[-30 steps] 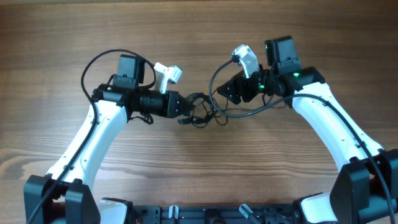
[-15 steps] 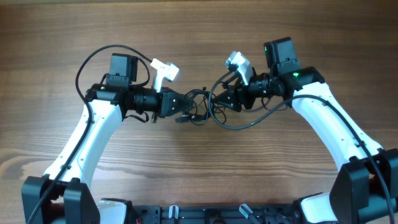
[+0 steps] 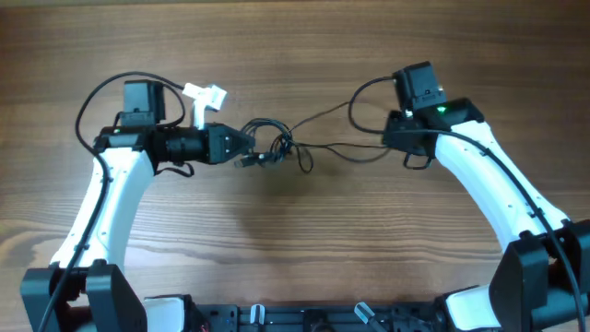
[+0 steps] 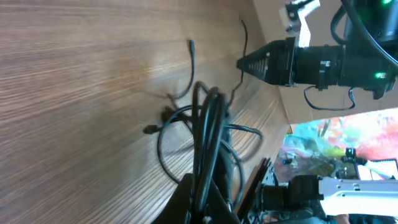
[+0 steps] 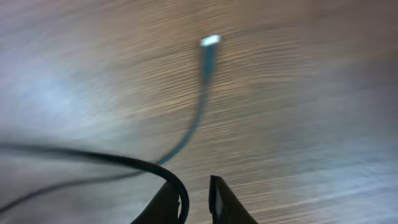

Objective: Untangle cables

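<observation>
Cables (image 3: 269,143) bunch at the tip of the left gripper (image 3: 241,148), which pinches them tight. The arms now stand farther apart, drawing strands out toward the right gripper (image 5: 194,184), which has narrowed beside one strand; whether it holds cannot be told. Plug end (image 5: 210,41) lies free ahead, so separation is probably beginning.

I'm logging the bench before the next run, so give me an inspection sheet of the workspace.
Surface: wooden table, bare wood grain.
Job's things: thin cables bundled at the left gripper, strands stretched toward the right arm; one plug end free.
Clutter: nothing seen.
Grippers: left gripper shut on the thin cables; right gripper nearly closed, a strand at its fingers, grip unclear.
Cables: arm cables looped at each wrist.
Surroundings: colourful backdrop past the table edge.
</observation>
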You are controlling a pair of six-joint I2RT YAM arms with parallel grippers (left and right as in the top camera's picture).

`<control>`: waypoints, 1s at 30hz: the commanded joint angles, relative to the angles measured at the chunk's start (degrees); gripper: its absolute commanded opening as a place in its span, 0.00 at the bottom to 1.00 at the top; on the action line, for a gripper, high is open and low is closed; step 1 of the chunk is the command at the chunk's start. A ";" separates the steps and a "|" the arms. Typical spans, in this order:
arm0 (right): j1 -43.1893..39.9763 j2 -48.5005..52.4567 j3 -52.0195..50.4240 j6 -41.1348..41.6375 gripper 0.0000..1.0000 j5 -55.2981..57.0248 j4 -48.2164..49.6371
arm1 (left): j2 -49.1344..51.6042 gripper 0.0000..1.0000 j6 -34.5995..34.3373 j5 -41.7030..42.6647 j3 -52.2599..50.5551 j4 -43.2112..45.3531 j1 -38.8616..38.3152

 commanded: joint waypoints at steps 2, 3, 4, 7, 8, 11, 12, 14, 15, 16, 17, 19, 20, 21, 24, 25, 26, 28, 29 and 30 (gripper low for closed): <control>-7.17 0.79 -1.01 6.03 0.20 7.93 -1.97 | -1.27 0.04 -0.02 0.09 0.39 -0.02 2.23; -10.01 0.79 -1.01 6.01 0.20 7.89 -2.60 | -1.27 0.04 0.15 0.09 0.39 0.02 2.21; -12.41 0.79 -1.01 5.81 0.21 7.69 -2.99 | -1.27 0.04 0.13 0.09 0.39 0.17 2.21; -16.72 0.79 -1.01 5.20 0.28 5.60 -3.21 | -1.27 0.04 0.11 0.11 0.39 0.20 2.21; -17.53 0.79 -1.01 4.02 0.29 3.43 -3.08 | -1.27 0.04 0.11 0.11 0.39 0.22 2.14; -16.68 0.79 -1.01 -25.20 0.38 -34.80 6.29 | -1.27 0.04 0.15 1.46 0.39 0.24 1.75; -15.82 0.79 -1.01 -32.98 0.46 -47.84 6.95 | -1.27 0.04 0.17 1.70 0.39 0.37 1.22; -13.49 0.79 -1.01 -42.64 0.58 -62.86 6.10 | -1.27 0.04 1.33 1.86 0.39 0.59 -0.57; -11.15 0.79 -1.03 -44.52 0.61 -64.61 5.99 | -1.27 0.04 1.64 1.86 0.39 0.87 -1.84; -9.16 0.79 -1.01 -45.97 0.62 -64.37 6.03 | -1.27 0.04 1.64 1.81 0.39 1.57 -3.19; -7.32 0.79 -1.01 -47.17 0.62 -63.80 6.03 | -1.27 0.04 1.64 1.79 0.39 2.36 -4.04; -2.80 0.79 -1.01 -47.28 0.67 -60.33 6.32 | -1.27 0.04 1.55 1.81 0.39 3.61 -5.01; -1.51 0.79 -1.01 -47.36 0.73 -59.39 6.51 | -1.27 0.04 1.40 1.81 0.39 3.65 -4.98; 1.07 0.79 -1.01 -49.40 0.80 -58.77 6.56 | -1.27 0.04 1.40 1.84 0.39 3.65 -4.98; 6.01 0.79 -1.01 -49.55 0.83 -52.70 8.31 | -1.27 0.04 1.40 1.84 0.39 3.65 -5.07; 6.95 0.79 -1.01 -49.05 0.83 -49.68 8.68 | -1.27 0.04 1.40 1.86 0.39 3.65 -5.09; 8.02 0.79 -1.03 -46.40 0.82 -44.83 9.40 | -1.27 0.04 1.40 1.84 0.39 3.63 -5.09; 10.21 0.79 -1.03 -43.82 0.73 -41.40 11.28 | -1.27 0.04 1.40 1.86 0.39 3.63 -5.09; 10.82 0.79 -1.03 -43.63 0.61 -41.38 12.00 | -1.27 0.04 1.40 1.84 0.39 3.63 -5.09; 11.06 0.79 -1.03 -42.62 0.54 -41.38 12.37 | -1.27 0.04 1.40 1.86 0.39 3.63 -5.09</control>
